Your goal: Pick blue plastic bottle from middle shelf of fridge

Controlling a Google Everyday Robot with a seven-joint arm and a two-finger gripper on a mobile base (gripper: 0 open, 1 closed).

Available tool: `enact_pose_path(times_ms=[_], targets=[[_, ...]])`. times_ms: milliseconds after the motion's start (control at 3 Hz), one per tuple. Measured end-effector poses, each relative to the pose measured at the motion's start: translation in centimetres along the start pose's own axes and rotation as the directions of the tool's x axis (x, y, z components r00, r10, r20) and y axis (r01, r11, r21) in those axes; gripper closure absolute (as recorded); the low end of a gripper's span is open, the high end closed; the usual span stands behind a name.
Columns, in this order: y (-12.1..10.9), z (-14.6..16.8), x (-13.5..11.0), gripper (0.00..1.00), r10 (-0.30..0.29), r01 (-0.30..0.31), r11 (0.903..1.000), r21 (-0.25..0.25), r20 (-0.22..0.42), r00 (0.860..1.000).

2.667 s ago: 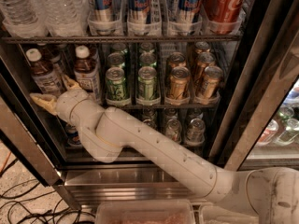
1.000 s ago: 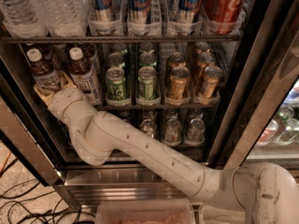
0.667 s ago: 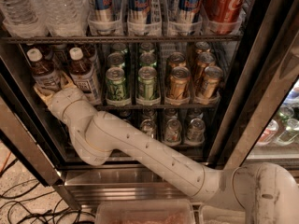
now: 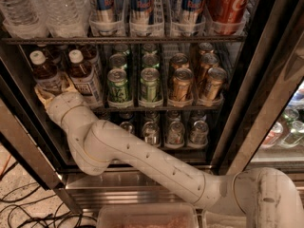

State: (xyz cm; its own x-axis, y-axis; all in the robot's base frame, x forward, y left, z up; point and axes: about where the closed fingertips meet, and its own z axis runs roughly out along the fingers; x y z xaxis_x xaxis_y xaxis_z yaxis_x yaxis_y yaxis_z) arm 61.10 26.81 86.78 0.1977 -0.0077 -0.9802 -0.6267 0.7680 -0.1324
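Two small blue plastic bottles of dark drink with white caps stand at the left end of the middle shelf of the fridge. One is at the far left, the other just to its right. My gripper is inside the fridge at the base of the far-left bottle, right up against it and covering its lower part. The white arm reaches up to it from the lower right.
Green cans and gold cans fill the shelf to the right of the bottles. Water bottles, tall blue cans and a red can stand on the rack above. Small silver cans sit below. The dark door frame runs along the left.
Since 2.7 s ago the gripper has closed at the far-left bottle's base. Over the last second the arm has moved only slightly.
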Motion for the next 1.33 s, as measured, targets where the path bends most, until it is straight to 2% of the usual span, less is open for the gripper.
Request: enact_pose_path(times_ms=[333, 1333], targets=[[0.3, -0.3, -0.6, 1.0, -0.007, 0.007, 1.0, 0.002, 0.018, 1.0], [1.0, -0.9, -2.5, 1.0, -0.051, 0.053, 0.9981, -0.031, 0.06, 0.997]])
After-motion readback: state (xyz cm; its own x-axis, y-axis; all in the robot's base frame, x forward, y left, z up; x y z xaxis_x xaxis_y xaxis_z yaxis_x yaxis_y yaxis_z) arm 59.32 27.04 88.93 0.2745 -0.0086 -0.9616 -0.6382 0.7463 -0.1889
